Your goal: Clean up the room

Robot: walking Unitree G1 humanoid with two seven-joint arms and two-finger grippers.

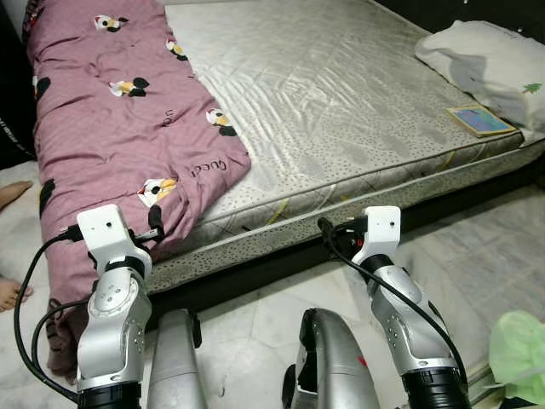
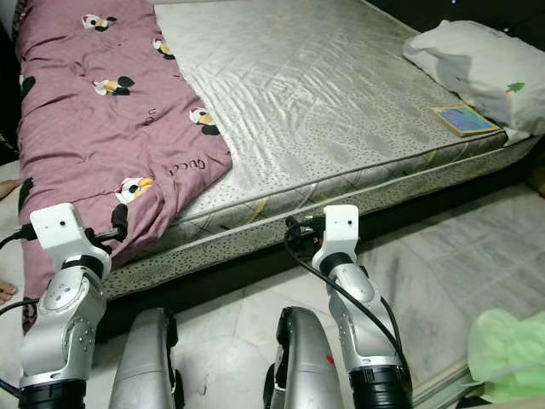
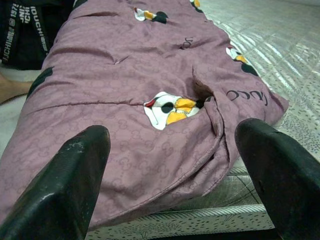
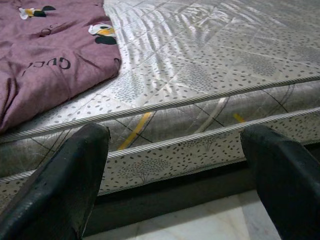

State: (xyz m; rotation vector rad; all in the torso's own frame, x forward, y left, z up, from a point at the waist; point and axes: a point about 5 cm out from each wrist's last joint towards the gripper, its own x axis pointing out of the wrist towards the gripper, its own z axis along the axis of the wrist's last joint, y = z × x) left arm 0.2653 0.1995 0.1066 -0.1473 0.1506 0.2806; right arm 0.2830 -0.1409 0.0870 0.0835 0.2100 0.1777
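Nearest to us, our two silver arms reach forward over the pale tiled floor [image 1: 255, 324] toward the mattress [image 1: 341, 111], which we take as our landmark. Our left gripper [image 3: 172, 180] hangs just short of the mattress's near edge, its black fingers [image 3: 65, 185] spread wide apart and holding nothing. Our right gripper [image 4: 175, 175] sits further along that same edge, also spread wide and empty.

Our left wrist view gives us the purple blanket [image 3: 130, 90] close up: cartoon prints, a lettered pattern, and a fold bunched where it spills over the mattress's side. Our eye views show instead how that blanket [image 1: 119, 111] covers the mattress's left strip and droops down toward the floor. Our right wrist view shows the bare quilted side of the mattress, with piped seams and a dark gap beneath.

On the mattress's far right corner lies a white pillow [image 1: 490, 64], and just in front of it a small flat picture book [image 1: 481, 120]. Beyond the mattress's left side we see a person's bare foot [image 1: 12, 294], cut off by the frame. A pale green bag [image 1: 519, 349] lies on the floor near the mattress's right end, partly cropped; we cannot tell what it holds.
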